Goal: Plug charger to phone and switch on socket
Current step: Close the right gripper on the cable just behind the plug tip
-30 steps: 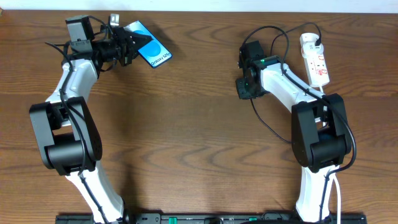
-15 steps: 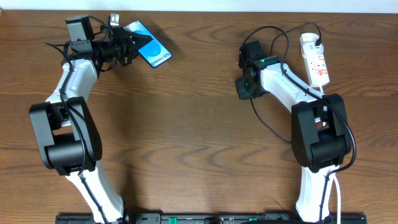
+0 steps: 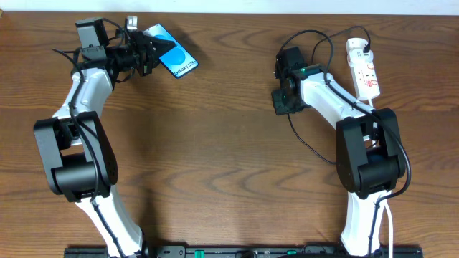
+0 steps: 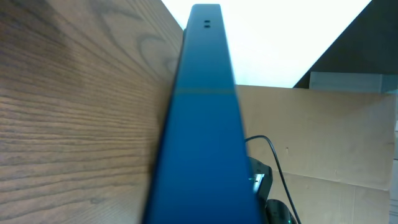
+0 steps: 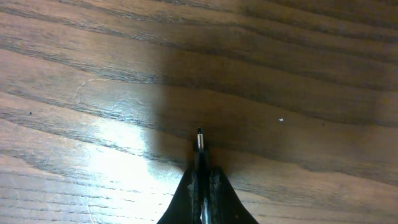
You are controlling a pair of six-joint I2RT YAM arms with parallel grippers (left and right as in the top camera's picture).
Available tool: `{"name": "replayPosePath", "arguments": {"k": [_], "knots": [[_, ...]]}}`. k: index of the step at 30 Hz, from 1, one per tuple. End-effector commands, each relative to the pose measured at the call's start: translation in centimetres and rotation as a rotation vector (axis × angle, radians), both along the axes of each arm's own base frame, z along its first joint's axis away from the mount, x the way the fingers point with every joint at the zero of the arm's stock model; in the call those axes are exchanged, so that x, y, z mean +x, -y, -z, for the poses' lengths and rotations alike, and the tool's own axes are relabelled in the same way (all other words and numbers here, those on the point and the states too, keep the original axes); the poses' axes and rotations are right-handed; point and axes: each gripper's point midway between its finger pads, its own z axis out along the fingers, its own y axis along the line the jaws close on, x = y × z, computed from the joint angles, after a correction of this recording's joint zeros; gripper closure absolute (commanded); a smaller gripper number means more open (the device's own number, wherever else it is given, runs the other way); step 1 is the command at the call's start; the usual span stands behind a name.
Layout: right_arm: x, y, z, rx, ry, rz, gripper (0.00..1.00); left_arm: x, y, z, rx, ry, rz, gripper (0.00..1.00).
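Overhead, we clasp the phone point(image 3: 174, 59) in our left gripper point(image 3: 148, 54) near the far-left corner. Our right gripper point(image 5: 201, 180) pinches the charger point(image 5: 199, 139) tip. Plugging in and switching the socket point(image 3: 364, 70), far-right, remain.

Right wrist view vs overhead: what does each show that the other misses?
Only right wrist: the thin black charger cable's small connector tip, metal end poking out past the right gripper, aimed at bare wood. Only overhead: the blue-screened phone at the left gripper, the white power strip with red switch markings, the cable's loops. Both: the brown wooden table and right gripper.
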Motion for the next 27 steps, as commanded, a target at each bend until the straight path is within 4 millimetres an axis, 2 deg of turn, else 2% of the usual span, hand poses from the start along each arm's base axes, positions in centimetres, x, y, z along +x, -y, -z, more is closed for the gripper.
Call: {"name": "replayPosePath", "arguments": {"k": [1, 23, 27], "knots": [[-0.1, 0.28, 0.26, -0.001, -0.006, 0.001, 0.99, 0.11, -0.01, -2.89, 0.011, 0.084, 0.015, 0.93], [0.0, 0.25, 0.26, 0.001, -0.002, 0.005, 0.99, 0.07, 0.0, -2.86, 0.01, 0.08, 0.015, 0.93], [-0.05, 0.24, 0.28, 0.001, -0.004, 0.005, 0.91, 0.05, -0.01, -2.82, 0.009, 0.077, 0.015, 0.93]]}}
